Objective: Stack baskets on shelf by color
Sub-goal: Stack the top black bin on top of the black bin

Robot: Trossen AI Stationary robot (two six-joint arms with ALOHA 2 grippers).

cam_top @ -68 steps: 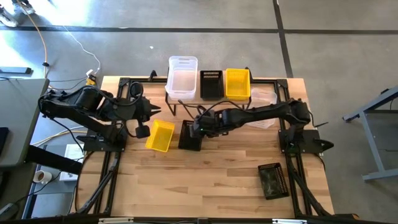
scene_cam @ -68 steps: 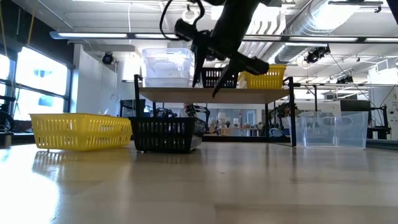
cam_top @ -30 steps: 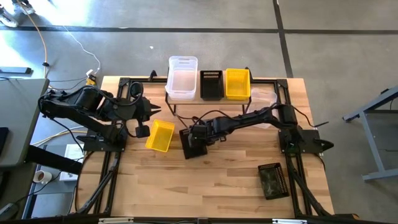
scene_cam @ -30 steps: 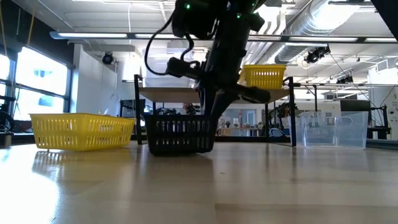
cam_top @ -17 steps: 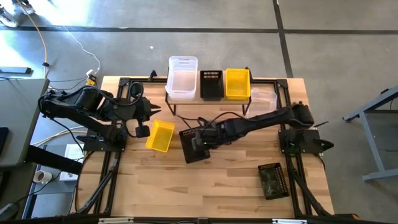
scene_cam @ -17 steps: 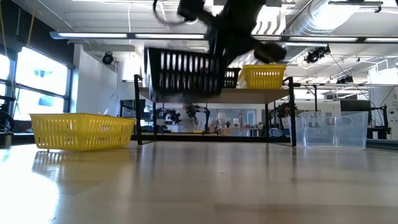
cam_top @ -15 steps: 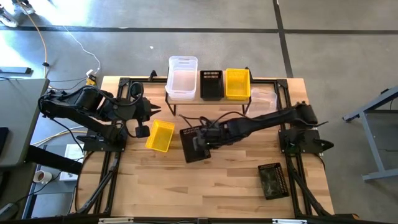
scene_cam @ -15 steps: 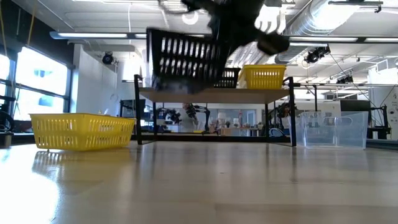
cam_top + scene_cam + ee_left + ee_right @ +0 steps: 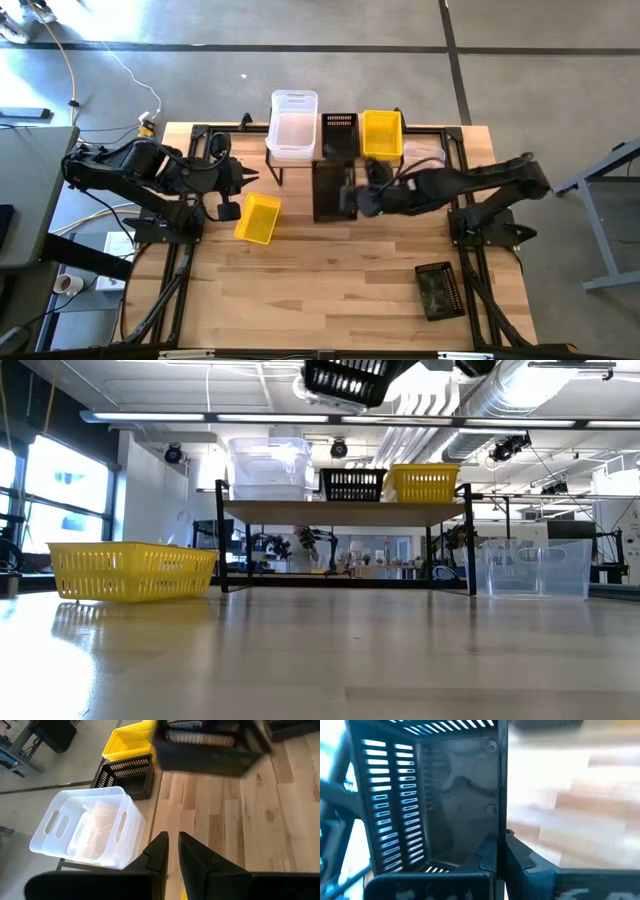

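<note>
Black basket [image 9: 329, 190] in transit to shelf [image 9: 345, 512].
Right gripper [image 9: 351, 197] is clamped on the basket's wall, carrying it high above the table, just in front of the shelf's black basket [image 9: 339, 134]. Next move, by judgement: align over that black one and lower to nest. Left gripper [image 9: 170, 851] waits near the yellow basket [image 9: 257, 217], fingers nearly together, empty.

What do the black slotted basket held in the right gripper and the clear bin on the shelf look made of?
Black slotted basket: likely moulded plastic, matte, with regular slits in its walls. Clear rectangular bin: translucent plastic, glossy, with handle cut-outs; the wood shows through it. Shelf: light wood top.
</note>
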